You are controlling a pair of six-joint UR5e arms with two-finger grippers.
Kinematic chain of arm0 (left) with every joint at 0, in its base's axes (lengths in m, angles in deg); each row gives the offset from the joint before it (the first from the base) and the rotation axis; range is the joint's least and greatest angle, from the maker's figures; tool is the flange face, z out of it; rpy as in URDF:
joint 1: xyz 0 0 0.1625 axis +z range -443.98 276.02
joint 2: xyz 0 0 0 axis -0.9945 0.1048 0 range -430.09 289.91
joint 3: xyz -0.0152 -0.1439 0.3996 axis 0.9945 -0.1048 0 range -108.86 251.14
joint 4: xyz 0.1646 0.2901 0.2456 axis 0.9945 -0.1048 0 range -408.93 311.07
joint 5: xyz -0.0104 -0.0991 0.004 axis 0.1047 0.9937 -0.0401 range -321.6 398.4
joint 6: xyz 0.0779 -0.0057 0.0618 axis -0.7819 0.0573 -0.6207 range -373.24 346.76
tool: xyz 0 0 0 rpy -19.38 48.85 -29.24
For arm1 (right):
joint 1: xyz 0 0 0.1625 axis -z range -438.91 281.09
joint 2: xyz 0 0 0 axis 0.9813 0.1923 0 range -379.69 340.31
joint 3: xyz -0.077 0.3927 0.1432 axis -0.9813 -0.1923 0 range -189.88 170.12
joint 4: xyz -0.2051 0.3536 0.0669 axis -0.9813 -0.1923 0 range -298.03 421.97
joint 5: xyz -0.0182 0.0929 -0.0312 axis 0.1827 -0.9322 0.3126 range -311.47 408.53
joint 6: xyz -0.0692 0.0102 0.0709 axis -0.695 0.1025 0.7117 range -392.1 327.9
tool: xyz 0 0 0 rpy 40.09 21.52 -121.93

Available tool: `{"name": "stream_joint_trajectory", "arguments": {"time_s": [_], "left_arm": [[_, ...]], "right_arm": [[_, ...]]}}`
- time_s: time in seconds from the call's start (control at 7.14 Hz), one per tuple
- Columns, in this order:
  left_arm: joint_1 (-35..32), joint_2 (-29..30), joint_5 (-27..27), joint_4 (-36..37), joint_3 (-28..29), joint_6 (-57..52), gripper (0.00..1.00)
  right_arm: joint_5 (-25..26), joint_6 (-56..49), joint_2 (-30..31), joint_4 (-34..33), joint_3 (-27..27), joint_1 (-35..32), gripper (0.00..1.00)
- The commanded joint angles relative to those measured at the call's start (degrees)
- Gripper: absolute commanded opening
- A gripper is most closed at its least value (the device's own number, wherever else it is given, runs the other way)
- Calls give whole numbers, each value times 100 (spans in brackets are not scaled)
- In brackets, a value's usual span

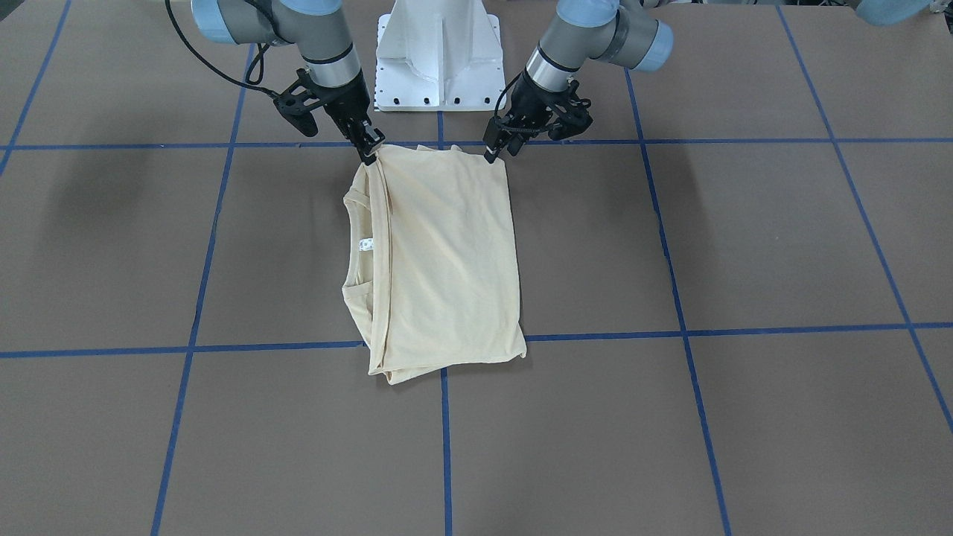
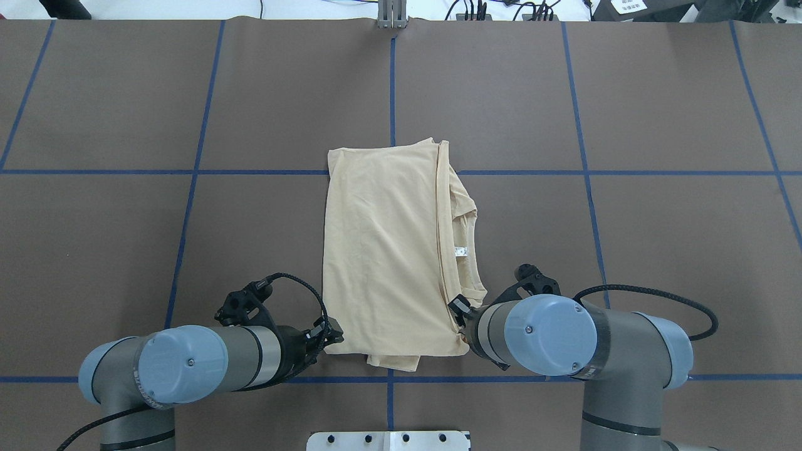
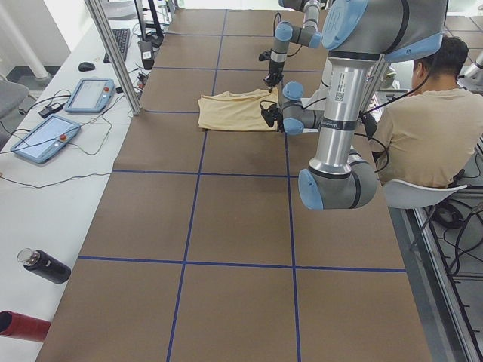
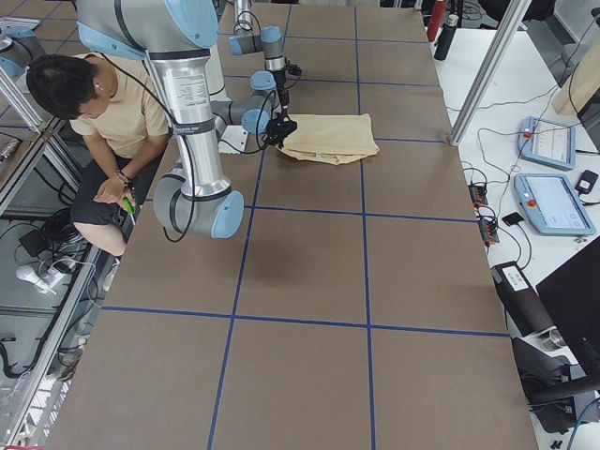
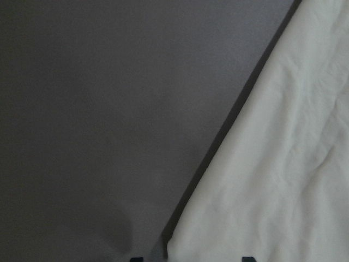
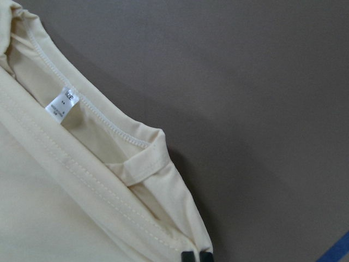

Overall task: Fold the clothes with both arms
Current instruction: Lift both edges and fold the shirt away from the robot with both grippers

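Right wrist-mounted view crops the right end effector clenching the T-shirt; left end effector looks released.

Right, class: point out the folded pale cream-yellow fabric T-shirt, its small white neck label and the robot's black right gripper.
folded pale cream-yellow fabric T-shirt [image 1: 447, 253]: front-facing view, middle of the top layer.
small white neck label [image 6: 61, 103]: right wrist view, the label's centre.
black right gripper [image 1: 370, 155]: front-facing view, between its fingers.

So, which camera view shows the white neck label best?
The right wrist-mounted view: the neck label is close and sharp there, inside the collar of the T-shirt. The front-facing and overhead views show it only as a tiny white speck. In both side views it is too small to tell, and the left wrist-mounted view misses it.
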Motion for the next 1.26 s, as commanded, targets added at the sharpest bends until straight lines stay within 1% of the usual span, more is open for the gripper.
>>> {"name": "stream_joint_trajectory", "arguments": {"time_s": [0.0,0.56,0.7,0.84,0.98,1.12], "left_arm": [[11,38,1,3,38,2,62],[11,47,27,3,117,-6,53],[11,160,27,3,256,-6,53],[11,196,27,3,258,-6,48],[11,188,27,3,258,-6,33],[-7,170,27,3,249,-6,0]], "right_arm": [[0,0,1,0,23,0,0],[-9,0,10,-9,85,-17,0],[-9,0,10,-9,85,-17,0],[-9,0,10,-9,85,-17,0],[-9,0,10,-9,85,-17,0],[-9,0,10,-9,85,-17,0]]}}
